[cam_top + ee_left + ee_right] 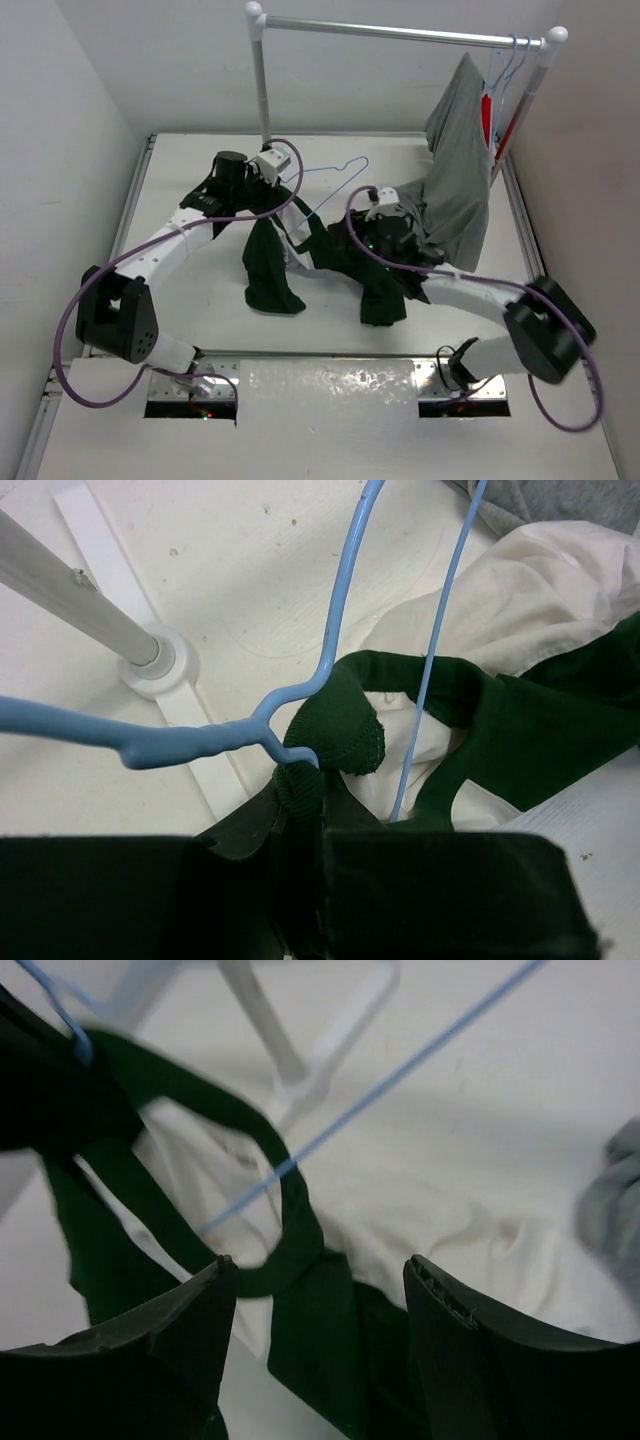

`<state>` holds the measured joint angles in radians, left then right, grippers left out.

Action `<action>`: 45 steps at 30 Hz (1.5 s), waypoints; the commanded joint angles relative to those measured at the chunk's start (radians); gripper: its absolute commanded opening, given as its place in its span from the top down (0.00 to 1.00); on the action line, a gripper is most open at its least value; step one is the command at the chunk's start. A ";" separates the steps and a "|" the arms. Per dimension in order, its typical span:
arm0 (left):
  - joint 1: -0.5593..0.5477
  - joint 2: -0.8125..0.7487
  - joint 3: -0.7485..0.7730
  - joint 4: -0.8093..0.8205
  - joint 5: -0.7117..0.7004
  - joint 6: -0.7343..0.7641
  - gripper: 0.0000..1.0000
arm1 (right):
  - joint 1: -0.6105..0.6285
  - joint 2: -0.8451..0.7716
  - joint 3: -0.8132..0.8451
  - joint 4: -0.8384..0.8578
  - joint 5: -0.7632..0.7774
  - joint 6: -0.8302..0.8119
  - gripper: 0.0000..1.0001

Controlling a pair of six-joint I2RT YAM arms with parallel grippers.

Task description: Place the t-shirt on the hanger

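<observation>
- t-shirt (520,590): white body, crumpled on the table (320,335); sits at the centre of the overhead view, between the two arms.
- sleeves: dark green, one (270,275) trailing to the lower left of the heap, the other (385,295) to the lower right.
- collar band (290,1210): dark green ribbed loop, lying open on the white cloth in the left half of the right wrist view.
- hanger (190,745): thin, light blue. Hook points to the left edge of the left wrist view. One thin wire crosses over the collar band and ends inside the neck opening.
- left gripper (300,815): closed tight on the hanger just below its neck. A fold of green rib is bunched at the same spot — cannot tell whether the cloth is pinched too.
- right gripper (320,1265): fingers well apart, nothing between them; hangs over the collar band and white cloth.
- grey garment (460,170): hangs from the rail (400,33) at upper right of the overhead view, lower part reaching down beside the right arm.
- spare hangers (510,60): light blue, hooked on the rail's right end.
</observation>
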<state>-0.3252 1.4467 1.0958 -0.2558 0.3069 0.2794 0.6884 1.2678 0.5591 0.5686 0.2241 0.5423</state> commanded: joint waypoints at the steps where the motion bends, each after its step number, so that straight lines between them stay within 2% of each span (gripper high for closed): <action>1: 0.012 0.000 0.006 0.066 0.006 -0.031 1.00 | 0.028 0.171 0.117 0.079 -0.080 0.114 0.34; 5: 0.012 -0.006 0.003 0.061 0.015 -0.028 1.00 | 0.031 0.362 0.228 0.108 -0.126 0.133 0.36; 9: 0.014 -0.012 -0.004 0.066 0.021 -0.023 1.00 | 0.031 0.447 0.265 0.122 -0.115 0.176 0.38; 17: 0.025 -0.028 -0.007 0.075 0.064 -0.037 1.00 | 0.008 0.602 0.240 0.183 -0.077 0.350 0.56; 19: 0.046 -0.035 -0.004 0.073 0.093 -0.039 1.00 | -0.007 0.624 0.220 0.206 -0.080 0.364 0.67; 22: 0.081 -0.048 0.001 0.058 0.124 -0.014 1.00 | -0.032 0.581 0.164 0.211 -0.065 0.369 1.00; 24: 0.129 -0.061 -0.007 0.029 0.184 0.064 1.00 | -0.078 0.535 0.089 0.200 -0.043 0.364 1.00; 25: 0.143 -0.086 -0.016 0.012 0.258 0.161 1.00 | -0.099 0.477 0.061 0.201 -0.049 0.366 1.00; 27: 0.163 -0.115 -0.065 -0.011 0.305 0.280 1.00 | -0.180 0.414 -0.037 0.232 -0.061 0.380 1.00; 28: 0.161 -0.147 -0.083 -0.010 0.267 0.325 1.00 | -0.206 0.380 -0.062 0.238 -0.068 0.375 1.00; 32: 0.158 -0.155 -0.138 -0.077 0.204 0.545 1.00 | -0.282 0.216 -0.087 0.085 -0.093 0.265 1.00; 34: 0.137 -0.154 -0.168 -0.068 0.117 0.607 1.00 | -0.311 0.183 -0.079 0.053 -0.121 0.242 1.00; 35: 0.102 -0.154 -0.206 -0.057 0.075 0.628 1.00 | -0.331 0.148 -0.082 0.039 -0.143 0.240 1.00; 39: 0.002 -0.143 -0.290 0.082 -0.254 0.639 1.00 | -0.363 0.061 -0.059 -0.034 -0.178 0.171 1.00; 41: -0.002 -0.120 -0.292 0.101 -0.302 0.655 1.00 | -0.362 0.029 -0.016 -0.166 -0.166 0.081 1.00; 42: -0.005 -0.117 -0.316 0.134 -0.369 0.697 1.00 | -0.362 0.003 -0.001 -0.243 -0.149 0.017 1.00; 45: -0.012 -0.109 -0.350 0.211 -0.463 0.753 1.00 | -0.362 -0.031 0.056 -0.343 -0.108 -0.071 1.00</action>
<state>-0.3740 1.3293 0.7868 -0.0982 0.1890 0.9043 0.3763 1.2987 0.5392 0.3820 -0.0578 0.6506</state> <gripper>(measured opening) 0.048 0.011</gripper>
